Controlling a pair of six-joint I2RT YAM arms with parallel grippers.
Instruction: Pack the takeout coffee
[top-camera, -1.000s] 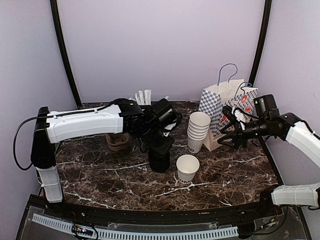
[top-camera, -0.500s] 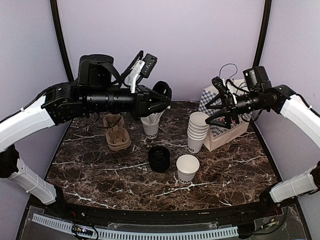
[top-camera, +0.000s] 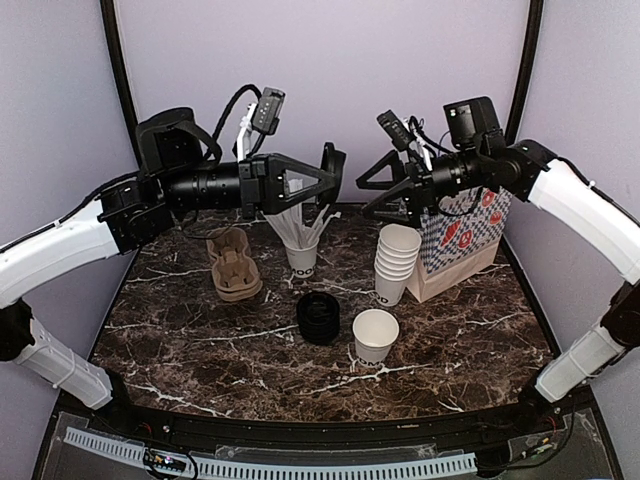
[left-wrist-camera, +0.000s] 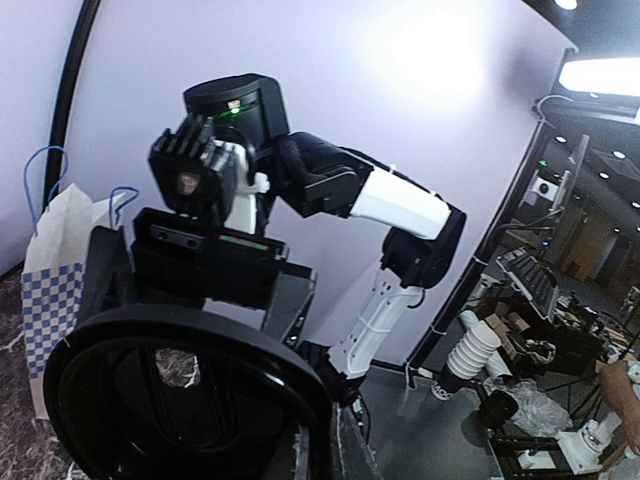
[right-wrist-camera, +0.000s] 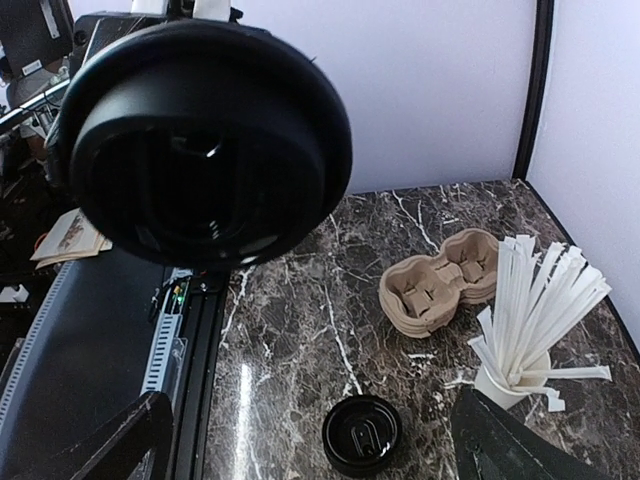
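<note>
The white paper cup (top-camera: 375, 335) stands open and upright on the marble table, right of a stack of black lids (top-camera: 318, 318). My left gripper (top-camera: 325, 180) is raised high above the table and shut on one black lid (top-camera: 336, 160), held on edge. That lid fills the lower left of the left wrist view (left-wrist-camera: 180, 400) and faces the right wrist camera (right-wrist-camera: 205, 145). My right gripper (top-camera: 366, 197) is open and empty, also raised, facing the left gripper a short way off. The lid stack shows below it (right-wrist-camera: 362, 435). The cup is out of both wrist views.
A stack of white cups (top-camera: 398, 262) stands by a checkered paper bag (top-camera: 460, 235) at the back right. A cup of white straws (top-camera: 301, 255) and a brown pulp carrier (top-camera: 235, 265) sit at the back left. Purple walls enclose the table.
My left gripper rose from the lid stack with one lid and now holds it high. My right gripper swung up and left, away from the bag.
</note>
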